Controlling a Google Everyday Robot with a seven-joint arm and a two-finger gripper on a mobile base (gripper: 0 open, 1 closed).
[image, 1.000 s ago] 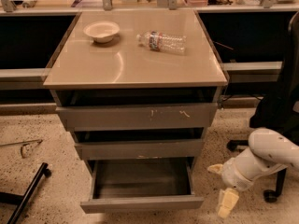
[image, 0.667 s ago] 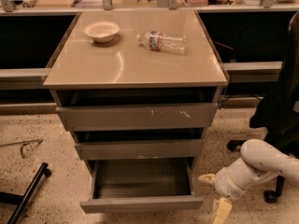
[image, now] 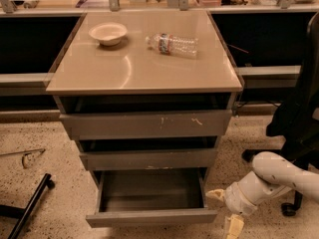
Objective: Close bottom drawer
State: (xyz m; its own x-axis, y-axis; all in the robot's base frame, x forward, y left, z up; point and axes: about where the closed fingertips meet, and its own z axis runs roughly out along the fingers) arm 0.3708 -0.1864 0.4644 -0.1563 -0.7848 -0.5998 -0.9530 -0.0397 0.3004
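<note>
The bottom drawer of the tan-topped cabinet is pulled far out. Its plain grey front faces me and its dark grey box inside is empty. My gripper is low at the lower right, just beside the drawer's right front corner. Its two cream fingers are spread apart with nothing between them. The white arm reaches in from the right. The middle drawer and the scratched top drawer stand slightly out.
A white bowl and a plastic bottle lie on the cabinet top. A black office chair stands to the right, behind the arm. A black bar and a metal piece lie on the speckled floor at the left.
My arm and gripper have moved left and a little down, closer to the right front corner of the bottom drawer. The drawer has not moved.
</note>
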